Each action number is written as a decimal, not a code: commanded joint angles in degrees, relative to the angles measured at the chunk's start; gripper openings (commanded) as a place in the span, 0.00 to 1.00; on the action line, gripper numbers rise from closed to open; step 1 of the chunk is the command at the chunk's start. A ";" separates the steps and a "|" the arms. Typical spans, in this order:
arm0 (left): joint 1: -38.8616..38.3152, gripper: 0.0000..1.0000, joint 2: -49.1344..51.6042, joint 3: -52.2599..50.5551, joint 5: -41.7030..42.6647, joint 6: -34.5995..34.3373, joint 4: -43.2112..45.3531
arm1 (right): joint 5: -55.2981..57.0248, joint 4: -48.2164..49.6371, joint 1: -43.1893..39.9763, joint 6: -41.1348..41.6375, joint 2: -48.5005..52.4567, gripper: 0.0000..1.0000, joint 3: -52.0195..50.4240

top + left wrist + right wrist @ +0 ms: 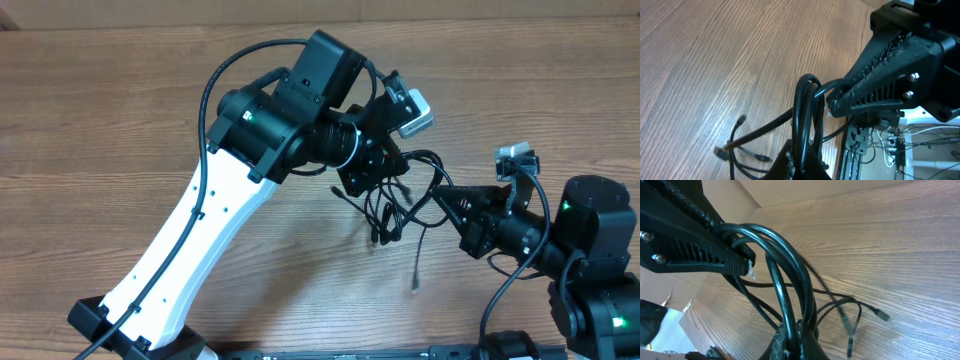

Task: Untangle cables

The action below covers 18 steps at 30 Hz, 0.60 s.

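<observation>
A bundle of thin black cables (400,198) hangs between my two grippers over the wooden table. My left gripper (372,172) is shut on looped strands of the cables (802,110); its fingers show at the bottom of the left wrist view (802,164). My right gripper (447,203) is shut on the same bundle (785,280), with its fingers low in the right wrist view (796,344). The two fingertips are close together. Each gripper shows in the other's wrist view: the right gripper (840,102) and the left gripper (742,260). Loose plug ends (415,275) dangle below, blurred.
The wooden table (120,120) spreads all round. The white left arm (190,240) crosses the front left. The right arm's base (600,260) stands at the front right. A power strip with wiring (860,140) lies past the table's edge.
</observation>
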 commanded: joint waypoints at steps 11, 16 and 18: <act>1.14 0.04 -1.33 0.98 -34.21 -42.88 0.79 | -0.28 0.04 0.17 -0.26 -0.48 0.04 0.72; 2.08 0.04 -1.33 0.98 -34.97 -50.14 0.61 | -0.28 -0.17 0.17 -0.26 -0.48 0.04 0.72; 2.27 0.04 -1.33 0.98 -35.28 -52.81 0.59 | -0.28 -0.15 0.17 -0.26 -0.46 0.04 0.72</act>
